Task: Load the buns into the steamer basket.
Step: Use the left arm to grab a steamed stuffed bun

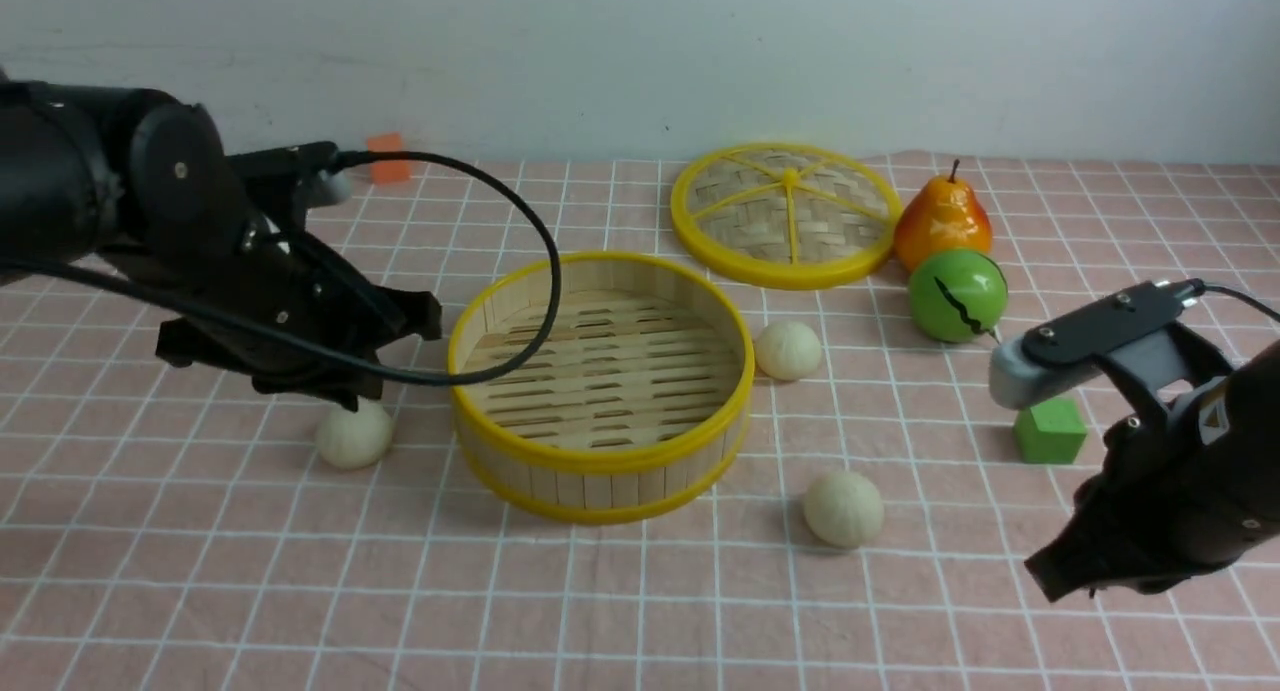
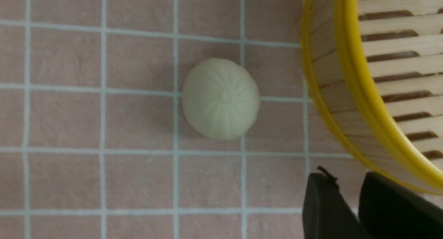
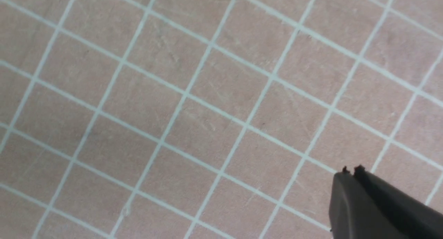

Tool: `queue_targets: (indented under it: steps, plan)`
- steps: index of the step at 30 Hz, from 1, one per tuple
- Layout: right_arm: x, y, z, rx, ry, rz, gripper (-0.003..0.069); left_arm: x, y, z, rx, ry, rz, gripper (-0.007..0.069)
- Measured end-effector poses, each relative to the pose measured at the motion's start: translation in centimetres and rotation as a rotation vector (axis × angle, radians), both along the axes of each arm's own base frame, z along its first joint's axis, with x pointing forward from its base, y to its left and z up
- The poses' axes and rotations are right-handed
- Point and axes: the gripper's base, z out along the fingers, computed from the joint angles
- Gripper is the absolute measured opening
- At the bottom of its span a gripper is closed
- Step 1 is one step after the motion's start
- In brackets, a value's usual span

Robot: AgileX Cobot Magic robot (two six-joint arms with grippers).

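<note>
Three cream-white buns lie on the pink checked cloth: one point(image 1: 353, 434) left of the steamer basket point(image 1: 600, 461), one point(image 1: 788, 349) at its right, one point(image 1: 843, 508) at its front right. The basket holds nothing. My left gripper point(image 1: 428, 318) hovers above the left bun, beside the basket's left rim. In the left wrist view the bun point(image 2: 220, 98) lies apart from the gripper point(image 2: 346, 175), whose jaws stand slightly apart and empty next to the basket wall point(image 2: 349, 76). My right gripper point(image 1: 1042, 574) is shut and empty, low at the front right; its wrist view shows its tips point(image 3: 351, 169) over bare cloth.
The flat woven lid point(image 1: 785, 211) lies behind the basket. An orange pear point(image 1: 942, 221) and a glossy green fruit point(image 1: 957, 294) stand at the right rear. A green cube point(image 1: 1048, 431) sits near my right arm. A small orange block point(image 1: 388, 158) is at the far wall.
</note>
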Motion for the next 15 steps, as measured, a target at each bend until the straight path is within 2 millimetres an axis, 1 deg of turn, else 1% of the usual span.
queue_targets:
  steps: [1, 2, 3, 5, 6, 7, 8, 9, 10, 11, 13, 15]
  plan:
    - [0.0, 0.0, 0.0, 0.001, 0.004, 0.0, 0.0003, 0.6, 0.1, -0.4, 0.029, 0.0, -0.002, 0.0245]
    - [0.0, 0.0, 0.0, 0.0, 0.004, 0.001, 0.0004, 0.6, 0.1, -0.3, 0.027, -0.004, 0.0, 0.0245]
    - [0.0, 0.0, 0.0, -0.001, 0.002, 0.005, 0.0006, 1.6, 0.3, -0.9, 0.056, 0.0, 0.014, 0.0322]
    - [0.1, 0.1, 0.1, 0.003, 0.0, 0.005, 0.0008, 2.7, 0.4, -1.7, 0.066, 0.013, 0.037, 0.039]
    - [0.1, 0.1, 0.0, 0.002, 0.001, 0.006, 0.0008, 3.1, 0.5, -2.0, 0.067, 0.019, 0.042, 0.0407]
    - [0.1, 0.1, 0.0, 0.005, 0.003, 0.006, 0.0009, 3.8, 0.5, -2.9, 0.073, 0.041, 0.052, 0.0432]
    - [0.1, 0.1, -0.1, 0.005, 0.005, 0.006, 0.001, 4.4, 0.6, -3.4, 0.076, 0.057, 0.061, 0.0446]
    - [0.1, 0.1, -0.1, 0.006, 0.006, 0.005, 0.001, 4.6, 0.7, -3.7, 0.077, 0.066, 0.063, 0.0448]
    - [0.1, 0.2, -0.1, 0.011, 0.011, 0.003, 0.001, 5.3, 0.8, -4.7, 0.085, 0.098, 0.072, 0.0454]
    - [0.2, 0.2, -0.1, 0.017, 0.013, 0.001, 0.001, 5.7, 0.8, -5.2, 0.089, 0.115, 0.076, 0.0454]
    - [0.2, 0.3, -0.2, 0.021, 0.018, 0.001, 0.001, 6.2, 0.8, -6.0, 0.095, 0.133, 0.081, 0.0443]
    - [0.2, 0.3, -0.3, 0.022, 0.02, 0.0, 0.001, 6.4, 0.7, -6.4, 0.093, 0.141, 0.089, 0.0425]
